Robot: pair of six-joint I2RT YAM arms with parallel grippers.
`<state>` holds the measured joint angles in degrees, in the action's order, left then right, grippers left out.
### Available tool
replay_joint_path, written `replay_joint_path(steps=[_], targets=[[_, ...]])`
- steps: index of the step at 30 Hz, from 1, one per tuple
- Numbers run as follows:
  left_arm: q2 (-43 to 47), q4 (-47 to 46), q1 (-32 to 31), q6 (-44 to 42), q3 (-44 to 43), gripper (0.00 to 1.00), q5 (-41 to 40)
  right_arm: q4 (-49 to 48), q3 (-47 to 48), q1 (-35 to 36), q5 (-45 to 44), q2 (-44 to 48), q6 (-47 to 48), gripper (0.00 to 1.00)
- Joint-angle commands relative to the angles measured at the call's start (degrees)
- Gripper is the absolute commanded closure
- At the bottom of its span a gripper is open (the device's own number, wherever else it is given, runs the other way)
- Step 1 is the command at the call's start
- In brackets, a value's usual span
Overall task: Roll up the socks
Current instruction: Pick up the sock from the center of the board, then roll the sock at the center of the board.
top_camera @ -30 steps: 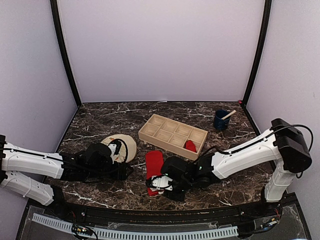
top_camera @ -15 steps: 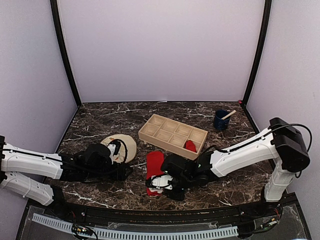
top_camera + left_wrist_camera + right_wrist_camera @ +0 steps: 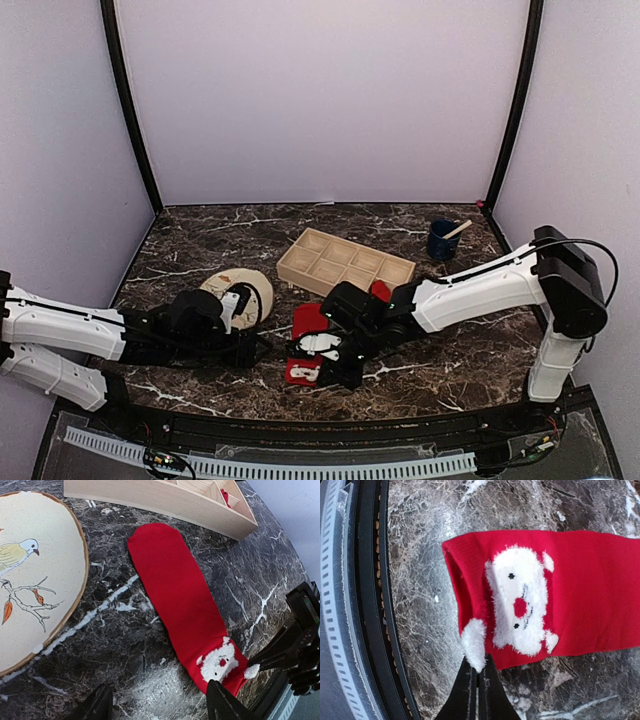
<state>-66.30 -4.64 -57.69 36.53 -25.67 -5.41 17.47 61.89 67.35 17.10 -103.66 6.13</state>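
- The counter looks like polished stone: dark brown with white veins and a soft sheen.
- The sock is red knitted cloth, matt and finely ribbed at the cuff. Its white face patch and pompom are fluffy, fuzzy pile.
- The tray, just beyond the sock, is pale bare wood, matt, with faint grain.
- The plate, on the left, is beige and speckled with a matt, ceramic-like face, a painted bird and a brownish rim.
- The right gripper is black and smooth, seemingly matt plastic.
- The arm shells are white smooth plastic, slightly glossy.
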Motion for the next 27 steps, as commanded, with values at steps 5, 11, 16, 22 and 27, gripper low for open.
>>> replay_joint_path(steps=[5,11,16,22,27], targets=[[-1.26,-2.33,-4.16,-4.51,-0.60,0.34,1.23,5.14,3.75,-3.48,11.91,-5.77,-1.36,1.00],[-1.69,-3.50,-6.06,-5.94,-0.18,0.34,2.42,5.99,7.42,-6.57,18.41,-7.41,-2.10,1.00],[-1.28,-4.60,-6.81,-5.57,1.24,0.34,3.37,6.52,8.43,-8.49,22.85,-8.72,-2.48,1.00],[-2.84,-6.52,-7.08,-6.54,1.60,0.34,5.71,8.70,9.94,-9.23,25.16,-10.97,-1.43,1.00],[-7.38,-8.04,-7.59,-8.32,-0.09,0.34,9.24,9.61,10.82,-10.06,26.54,-11.70,-1.13,1.00]])
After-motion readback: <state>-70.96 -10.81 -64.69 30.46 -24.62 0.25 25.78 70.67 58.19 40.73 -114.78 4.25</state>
